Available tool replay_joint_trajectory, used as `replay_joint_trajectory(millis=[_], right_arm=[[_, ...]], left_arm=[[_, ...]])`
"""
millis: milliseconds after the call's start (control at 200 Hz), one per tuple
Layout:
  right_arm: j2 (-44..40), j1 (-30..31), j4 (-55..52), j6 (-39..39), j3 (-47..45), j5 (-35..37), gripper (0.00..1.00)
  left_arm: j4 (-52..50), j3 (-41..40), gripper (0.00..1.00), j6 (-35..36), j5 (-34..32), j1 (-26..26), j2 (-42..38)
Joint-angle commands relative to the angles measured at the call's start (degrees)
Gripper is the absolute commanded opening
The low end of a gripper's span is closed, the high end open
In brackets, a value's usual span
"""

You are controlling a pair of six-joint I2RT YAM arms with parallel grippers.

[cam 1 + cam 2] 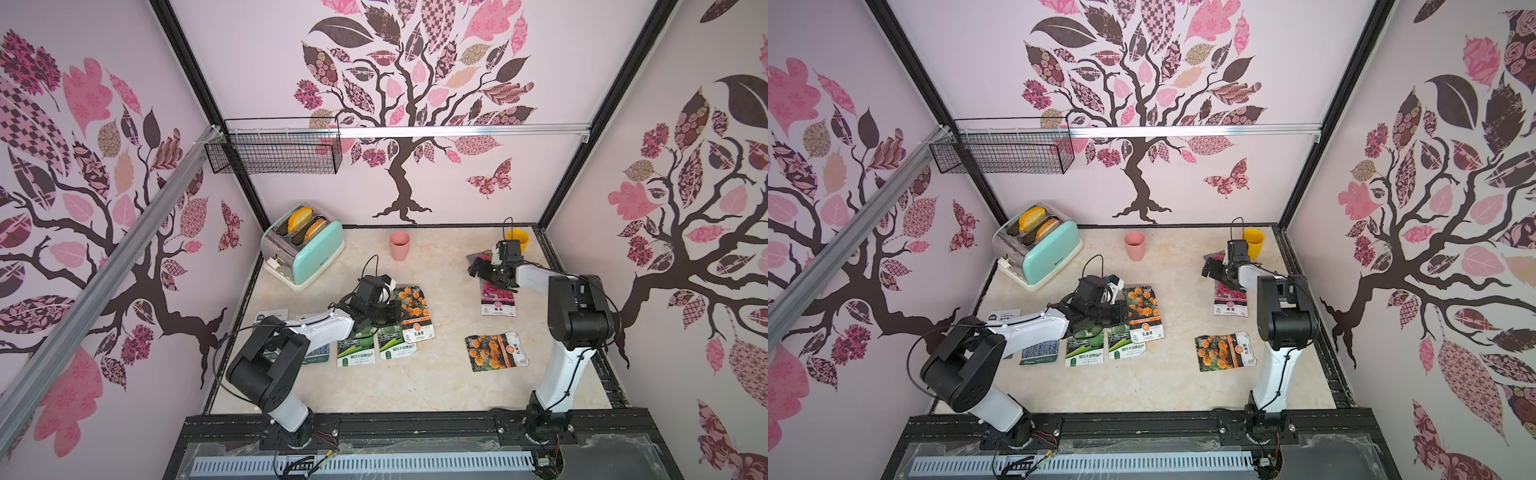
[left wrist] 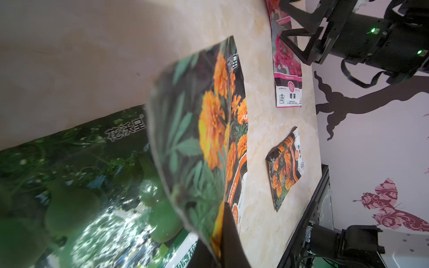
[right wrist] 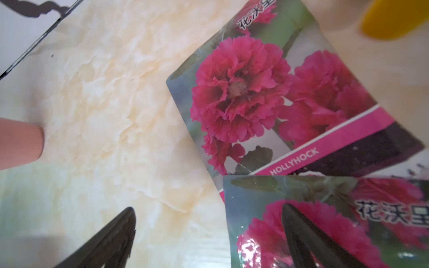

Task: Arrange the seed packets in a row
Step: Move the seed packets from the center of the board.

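Partial row of seed packets at front-L of table (image 1: 436, 386): lavender packet (image 1: 1039, 352), then 2 gourd packets (image 1: 356, 352) side by side, labels toward the robot. 1 more packet (image 1: 1005, 316) lies behind the L forearm; only its white strip shows, print can't be told.

L gripper (image 1: 397, 312): clamped on the edge of a marigold packet (image 1: 415, 309). Wrist view shows the sheet bowed, its near edge lifted over a gourd packet.
- Why, prob.: thin glossy sheet, so an edge pinch is the only purchase. Judged mid-placement into the next slot, right of the gourds.
- It sits further back than the row and overlaps the neighbouring gourd packet, so likely needs pulling forward.
- Pose: upper link raised from base, forearm low and roughly level across the lavender end, wrist pointing to the robot's right.

R gripper (image 1: 478, 270): jaws spread wide, nothing in them.
- It hangs over 2 hollyhock packets. The nearer hollyhock packet (image 1: 498, 301) overlaps the label end of the farther hollyhock packet (image 3: 243, 92).
- 1 finger (image 3: 301, 232) is over the nearer one's top edge, the other over bare table. Reads as lining up an edge pinch.
- Pose: column upright, elbow high, forearm reaching back, wrist tipped down, close by yellow cup (image 1: 518, 240).

2nd marigold packet (image 1: 496, 351): alone at front-R, turned sideways, crumpled, well apart from the row. Judged 3 packets not yet brought over.
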Motion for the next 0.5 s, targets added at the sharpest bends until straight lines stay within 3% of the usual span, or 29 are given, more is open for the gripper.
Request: replay_joint_trajectory(millis=[0,325,495], right_arm=[[-5.0,1.5,-2.3,-0.8,-1.4,-0.3,1.00],[-21.9,2.5,-0.1,3.2,-11.6,-8.7,1.00],[-31.4,4.5,0.8,4.7,-18.4,-8.2,1.00]], left_arm=[[2.7,3.2,0.00,-0.3,-0.3,-2.5,3.3],[1.3,8.0,0.00,-2.1,-2.8,-5.8,11.9],[-0.7,10.4,0.00,-2.2,-2.8,-6.4,15.3]])
